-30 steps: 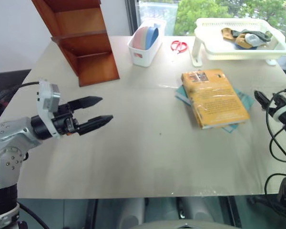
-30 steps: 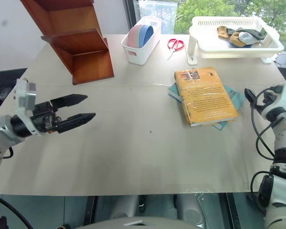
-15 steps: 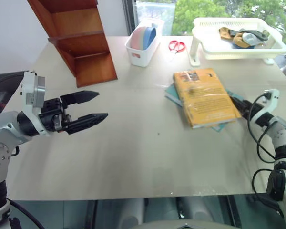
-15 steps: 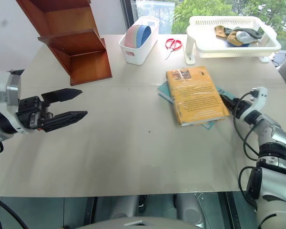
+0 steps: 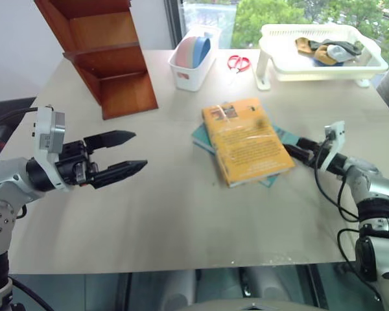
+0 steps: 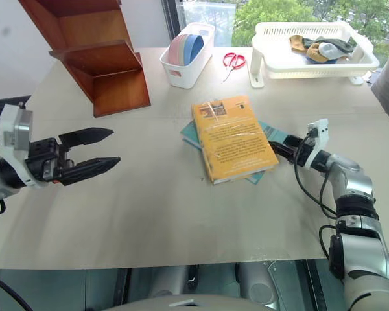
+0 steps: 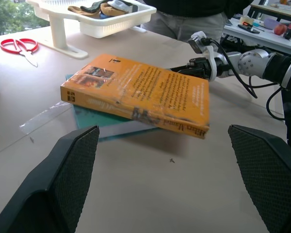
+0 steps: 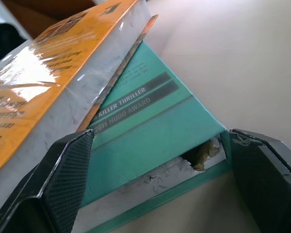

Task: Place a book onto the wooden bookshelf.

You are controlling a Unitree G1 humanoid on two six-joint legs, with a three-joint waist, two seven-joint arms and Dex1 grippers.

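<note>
Right wrist view: right gripper [image 6: 286, 148] gapes around the teal book [image 8: 150, 136], so it could grab that instead of the book [image 6: 232, 138]; left gripper [image 5: 122, 153] open, empty.

Looks like a lab or office-type room being used as a robot test space. A big beige table [image 5: 181, 214] is being used as a staging surface, with household props being laid out on it: a wooden bookshelf [image 5: 104, 52] far left, a white bin [image 5: 193, 65], red scissors [image 5: 240, 62] and a white basket [image 5: 324, 61] far right. Trees are being seen through a window [image 5: 246, 16], and a cluttered desk [image 7: 274, 22] is being glimpsed behind a standing person [image 7: 194, 14].
</note>
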